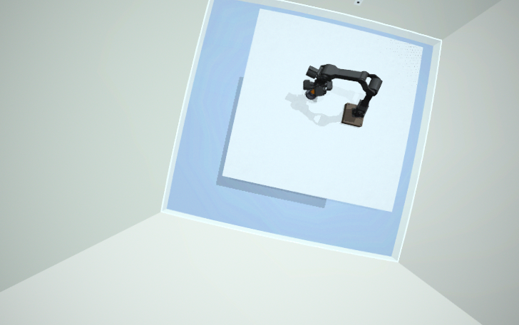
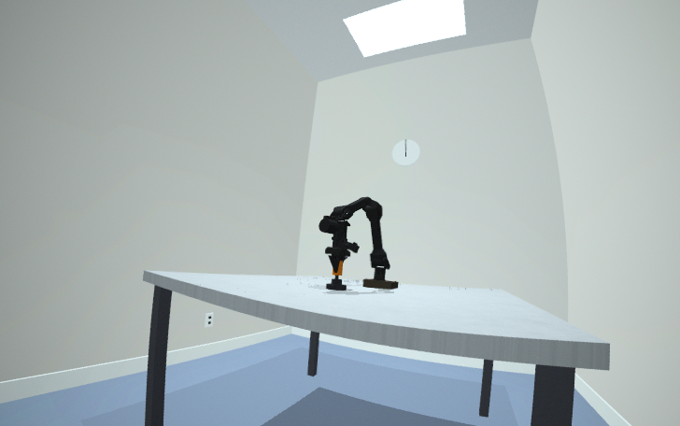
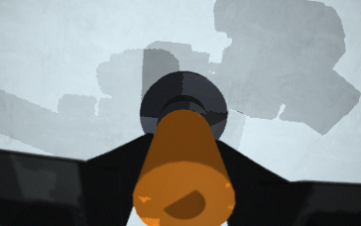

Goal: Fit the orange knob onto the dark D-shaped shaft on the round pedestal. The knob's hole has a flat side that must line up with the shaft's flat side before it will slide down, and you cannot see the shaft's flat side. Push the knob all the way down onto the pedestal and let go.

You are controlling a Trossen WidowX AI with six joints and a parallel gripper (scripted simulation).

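The orange knob point(image 1: 312, 91) point(image 2: 340, 268) point(image 3: 183, 144) is upright between the fingers of my gripper point(image 2: 336, 269) point(image 3: 182, 143), which is shut on it. A D-shaped mark shows on the knob's top end in the wrist view. The dark round pedestal point(image 1: 309, 96) point(image 2: 335, 287) point(image 3: 198, 86) stands on the table below the knob. A short length of dark shaft point(image 2: 336, 277) shows between the knob's lower end and the pedestal, so the knob is above the pedestal, not down on it. The shaft's top and flat side are hidden. Whether the shaft's tip is inside the hole cannot be told.
The arm's brown base block point(image 1: 351, 119) point(image 2: 380, 284) stands on the white table point(image 1: 299, 152) point(image 2: 426, 311), to the right of the pedestal in the top and exterior views. The arm arches over from it. Shadows of the arm lie around the pedestal.
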